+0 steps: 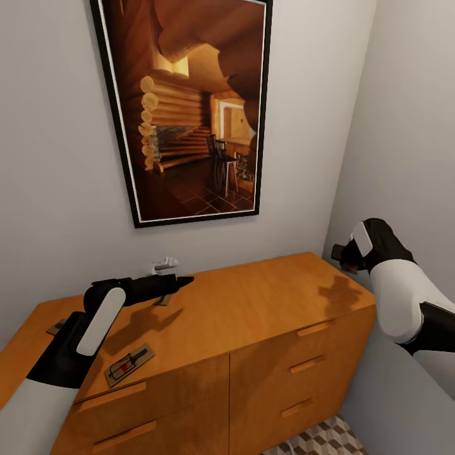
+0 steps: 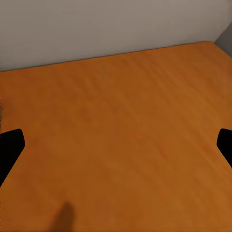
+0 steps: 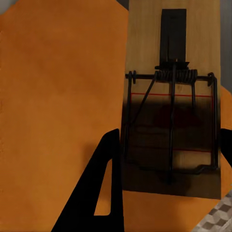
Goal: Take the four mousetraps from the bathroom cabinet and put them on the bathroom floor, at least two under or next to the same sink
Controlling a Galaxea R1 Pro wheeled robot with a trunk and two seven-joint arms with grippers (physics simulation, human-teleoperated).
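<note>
At cabinet (image 1: 253,303) right end: right gripper (image 3: 166,159) fingers clamped on mousetrap (image 3: 171,96), long axis along fingers.
Left gripper (image 2: 116,145): fingers apart, empty.

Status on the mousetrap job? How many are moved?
Done: nothing looks placed yet. In hand: the right gripper has its fingers around one tan wooden mousetrap, apparently gripped. Left: a second mousetrap lies on the orange-brown wooden cabinet, and the left gripper is open above the cabinet top. All four floor placements remain.
</note>
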